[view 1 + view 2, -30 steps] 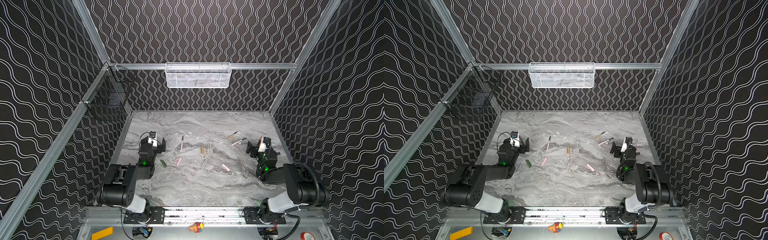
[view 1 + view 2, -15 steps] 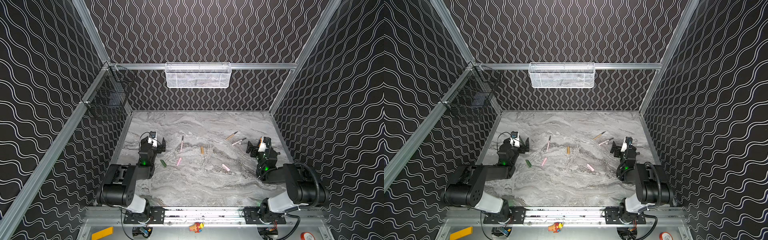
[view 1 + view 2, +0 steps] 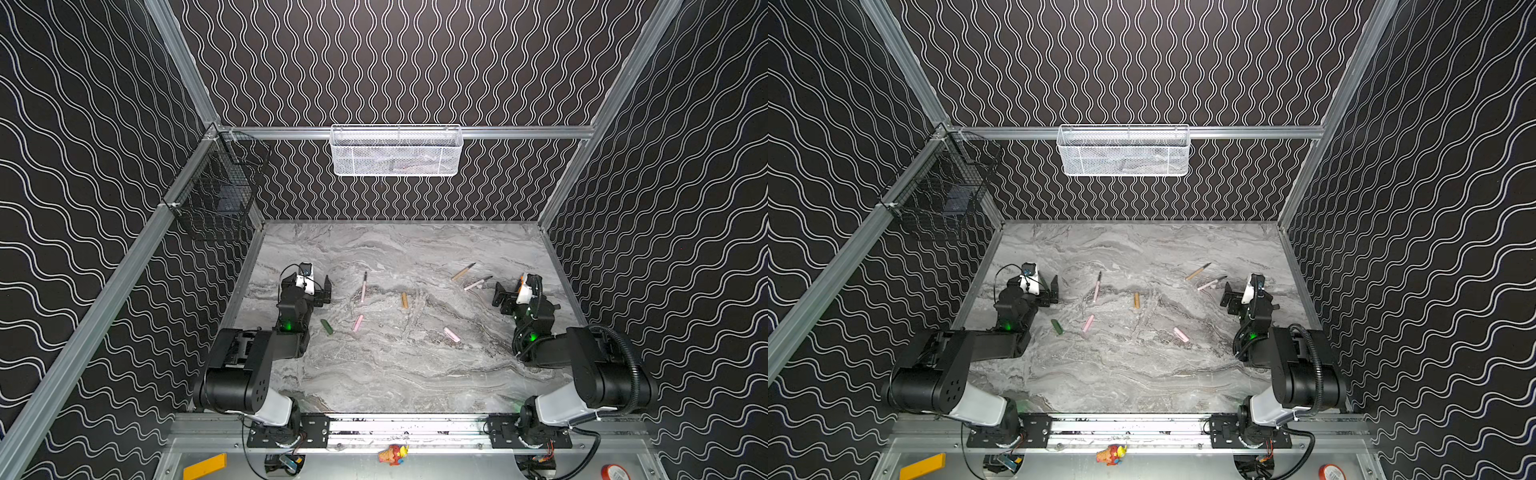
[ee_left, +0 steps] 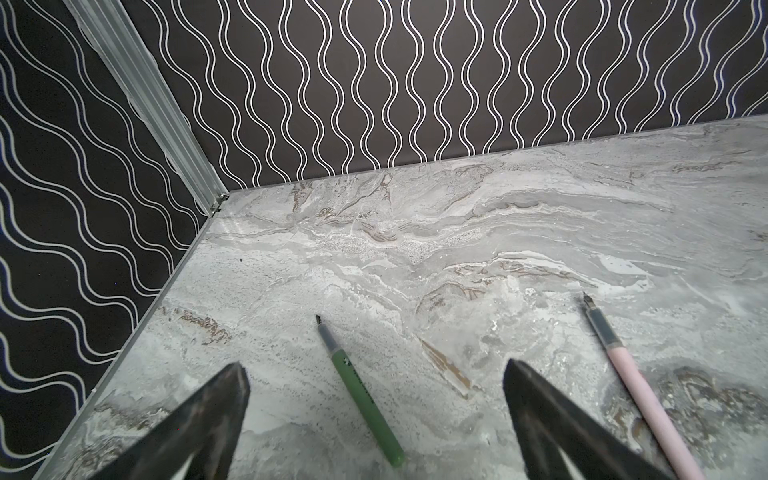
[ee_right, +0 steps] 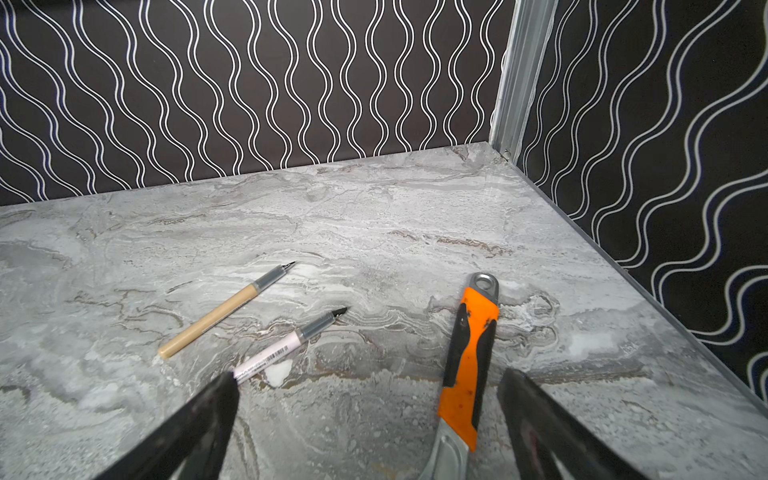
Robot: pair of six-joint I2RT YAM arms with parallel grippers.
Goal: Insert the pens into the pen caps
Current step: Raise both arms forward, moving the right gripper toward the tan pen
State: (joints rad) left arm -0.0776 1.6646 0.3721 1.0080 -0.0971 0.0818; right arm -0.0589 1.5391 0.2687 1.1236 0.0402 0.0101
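Orange-handled spanner flat on the marble tabletop

We detect no change over the interval shown. Neither the left arm nor the right arm has shifted, both sets of jaws stand as wide apart as before, and no pen or cap has moved on the worktop.

tabletop: grey marble-look, smooth, faint sheen | walls: dark matt covering | frame rail: ribbed bare metal | green pen, pink pen: smooth satin plastic | tool handle: orange-black, scuffed, metal ends | basket: white metal mesh
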